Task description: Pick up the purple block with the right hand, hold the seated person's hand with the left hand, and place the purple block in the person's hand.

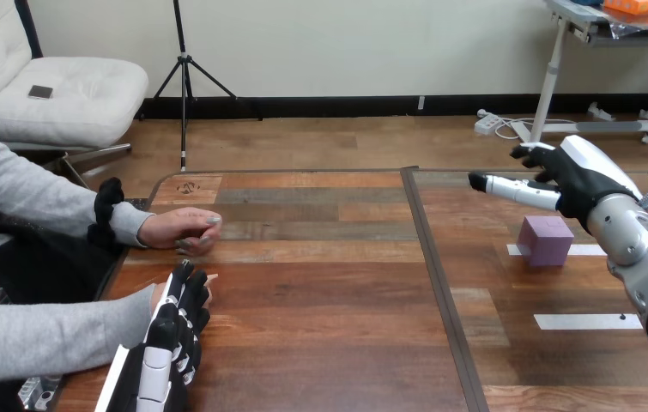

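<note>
"fingers (509, 187) on the right hand (579, 176) — how do they sit?"
"straight and spread wide, pointing toward 9 o'clock, holding nothing. that hand hangs near the purple block (546, 240), at its 1 o'clock."
"and the block itself?"
"on the table (320, 326), out at 3 o'clock, touching a white tape strip (590, 250)."
"left hand (170, 339)?"
"at 8 o'clock, held in the air above the person's hand (158, 297) — whether it grips, i cannot tell. the person's other hand (184, 230) rests closed at 10 o'clock."
</note>
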